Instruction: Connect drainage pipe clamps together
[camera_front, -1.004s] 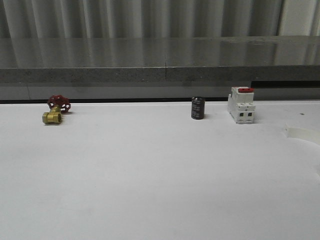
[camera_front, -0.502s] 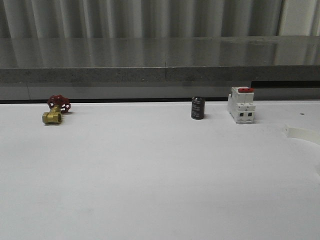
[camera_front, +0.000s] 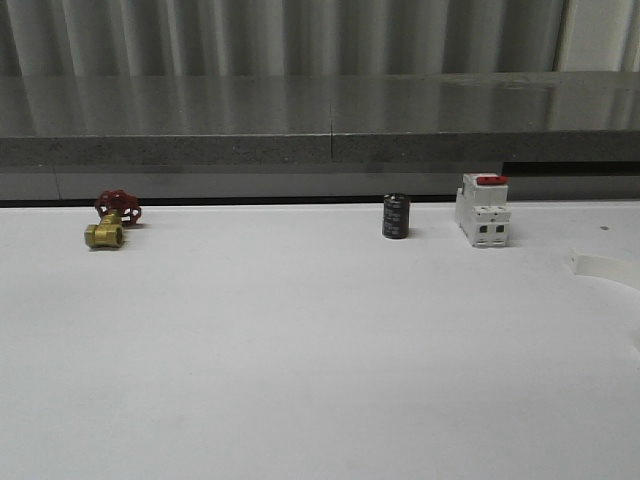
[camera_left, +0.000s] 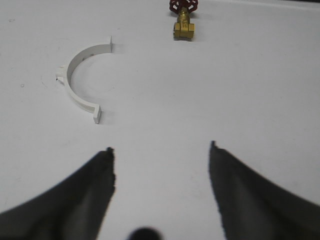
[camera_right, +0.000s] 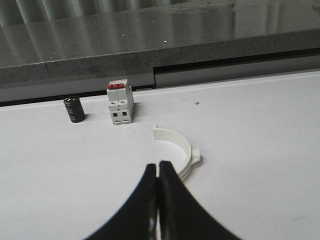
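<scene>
On white table (camera_front: 300, 350): two separate clamp halves (camera_left: 82, 80) (camera_right: 180, 147).

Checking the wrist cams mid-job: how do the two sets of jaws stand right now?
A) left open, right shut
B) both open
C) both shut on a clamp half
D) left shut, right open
A: the left gripper has its jaws spread wide over bare table, while the right gripper has its jaws pressed together, holding nothing.

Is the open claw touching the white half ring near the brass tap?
Apart. In the left wrist view, bare table lies between the left gripper and the white half ring.
</scene>
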